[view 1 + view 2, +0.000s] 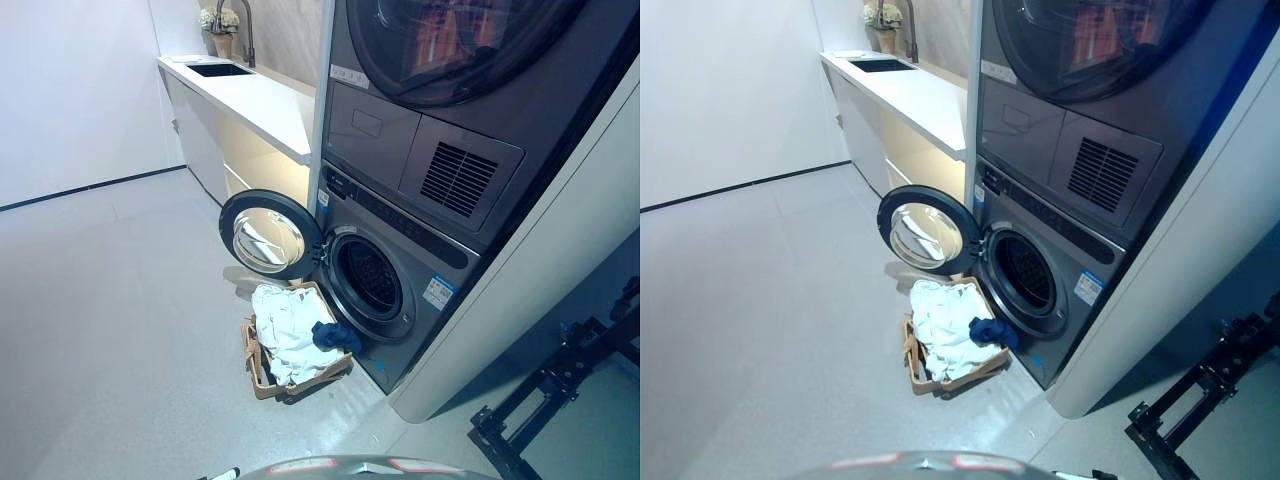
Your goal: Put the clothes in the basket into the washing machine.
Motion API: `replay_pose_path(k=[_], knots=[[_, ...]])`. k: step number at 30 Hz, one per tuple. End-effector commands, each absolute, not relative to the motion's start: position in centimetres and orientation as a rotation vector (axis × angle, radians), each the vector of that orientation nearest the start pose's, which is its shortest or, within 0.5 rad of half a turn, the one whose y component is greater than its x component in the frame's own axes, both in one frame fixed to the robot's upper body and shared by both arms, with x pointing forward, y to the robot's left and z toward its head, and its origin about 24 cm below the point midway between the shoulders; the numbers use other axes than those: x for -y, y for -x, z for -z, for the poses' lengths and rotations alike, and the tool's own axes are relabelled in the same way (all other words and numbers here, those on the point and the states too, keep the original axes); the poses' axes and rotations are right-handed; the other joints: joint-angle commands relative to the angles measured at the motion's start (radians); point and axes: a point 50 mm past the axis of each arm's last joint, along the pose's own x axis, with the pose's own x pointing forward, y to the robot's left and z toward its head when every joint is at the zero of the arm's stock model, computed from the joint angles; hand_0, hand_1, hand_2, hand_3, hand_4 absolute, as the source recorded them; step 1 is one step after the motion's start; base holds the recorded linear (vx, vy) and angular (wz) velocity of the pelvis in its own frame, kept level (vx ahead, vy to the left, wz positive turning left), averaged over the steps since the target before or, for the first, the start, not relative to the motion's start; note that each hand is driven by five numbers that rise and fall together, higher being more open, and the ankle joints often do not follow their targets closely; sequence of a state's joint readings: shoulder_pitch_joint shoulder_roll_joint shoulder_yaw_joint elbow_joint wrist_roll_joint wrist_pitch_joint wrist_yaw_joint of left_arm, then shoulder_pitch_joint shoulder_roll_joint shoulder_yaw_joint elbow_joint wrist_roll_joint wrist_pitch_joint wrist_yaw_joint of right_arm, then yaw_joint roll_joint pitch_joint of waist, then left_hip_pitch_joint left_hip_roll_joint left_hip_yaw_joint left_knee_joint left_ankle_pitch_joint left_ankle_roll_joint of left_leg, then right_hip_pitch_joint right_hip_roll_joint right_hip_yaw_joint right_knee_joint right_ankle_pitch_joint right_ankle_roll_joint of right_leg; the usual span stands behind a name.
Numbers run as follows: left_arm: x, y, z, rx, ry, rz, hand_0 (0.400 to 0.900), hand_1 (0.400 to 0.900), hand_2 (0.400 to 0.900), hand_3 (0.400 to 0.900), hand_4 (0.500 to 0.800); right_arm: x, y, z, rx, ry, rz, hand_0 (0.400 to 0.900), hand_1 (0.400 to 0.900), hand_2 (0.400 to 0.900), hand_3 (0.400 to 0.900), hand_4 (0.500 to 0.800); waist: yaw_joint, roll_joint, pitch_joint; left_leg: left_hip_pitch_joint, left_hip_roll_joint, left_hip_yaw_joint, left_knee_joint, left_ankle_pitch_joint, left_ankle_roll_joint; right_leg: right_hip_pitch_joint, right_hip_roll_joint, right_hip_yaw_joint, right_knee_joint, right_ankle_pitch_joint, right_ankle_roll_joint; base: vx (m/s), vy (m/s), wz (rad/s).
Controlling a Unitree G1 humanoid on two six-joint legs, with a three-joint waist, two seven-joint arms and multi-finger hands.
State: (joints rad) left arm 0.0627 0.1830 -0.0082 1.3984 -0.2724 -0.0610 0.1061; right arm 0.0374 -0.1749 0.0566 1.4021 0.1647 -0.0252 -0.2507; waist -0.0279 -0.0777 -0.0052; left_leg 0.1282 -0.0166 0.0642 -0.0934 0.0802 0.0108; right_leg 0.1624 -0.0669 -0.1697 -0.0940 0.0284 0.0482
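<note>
A brown basket (262,385) stands on the floor in front of the washing machine (400,290). It is heaped with white clothes (285,325), and a dark blue garment (335,337) hangs over its right rim. The machine's round door (268,236) is swung open to the left, and the drum opening (368,278) is dark. The basket (925,382) and the clothes (945,318) show in the right eye view too. Just the tips of my hands show at the bottom edge of the views.
A second machine (450,60) is stacked above the washing machine. A white counter (250,100) with a sink (218,69) and a tap runs along the back left. A black metal frame (560,390) stands on the floor at the right. Grey floor (110,330) stretches to the left.
</note>
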Motion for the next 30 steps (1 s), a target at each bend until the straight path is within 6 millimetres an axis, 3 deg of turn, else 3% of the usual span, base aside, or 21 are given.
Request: replay_pose_path(k=[1, 24, 30], knots=[[-21.2, -5.3, 17.4, -1.34, -0.019, -0.327, 0.9, 0.9, 0.9, 0.9, 0.8, 25.1, -7.9, 16.1, -1.276, 0.282, 0.42, 0.9, 0.9, 0.9, 0.9, 0.8, 0.005, 0.069, 0.079, 0.087, 0.003, -0.01, 0.006, -0.187, -0.025, 0.039, 0.019, -0.005, 0.007, -0.105, 0.052, 0.0, 0.0, 0.0], [-21.4, -5.6, 17.4, -1.334, -0.015, -0.35, 0.9, 0.9, 0.9, 0.9, 0.8, 25.1, -8.1, 16.0, -1.271, 0.274, 0.427, 0.9, 0.9, 0.9, 0.9, 0.8, 0.005, 0.07, 0.091, 0.082, 0.003, -0.015, 0.006, -0.189, -0.022, 0.036, 0.021, -0.006, 0.007, -0.1, 0.047, 0.0, -0.001, 0.0], [-22.1, -7.3, 16.9, -1.281, -0.017, -0.382, 0.9, 0.9, 0.9, 0.9, 0.8, 25.2, -10.1, 15.5, -1.213, 0.274, 0.426, 0.9, 0.9, 0.9, 0.9, 0.8, 0.006, 0.08, 0.134, 0.016, 0.021, -0.011, 0.038, -0.172, -0.014, -0.127, 0.03, 0.013, 0.211, -0.165, 0.023, -0.09, -0.082, -0.04]])
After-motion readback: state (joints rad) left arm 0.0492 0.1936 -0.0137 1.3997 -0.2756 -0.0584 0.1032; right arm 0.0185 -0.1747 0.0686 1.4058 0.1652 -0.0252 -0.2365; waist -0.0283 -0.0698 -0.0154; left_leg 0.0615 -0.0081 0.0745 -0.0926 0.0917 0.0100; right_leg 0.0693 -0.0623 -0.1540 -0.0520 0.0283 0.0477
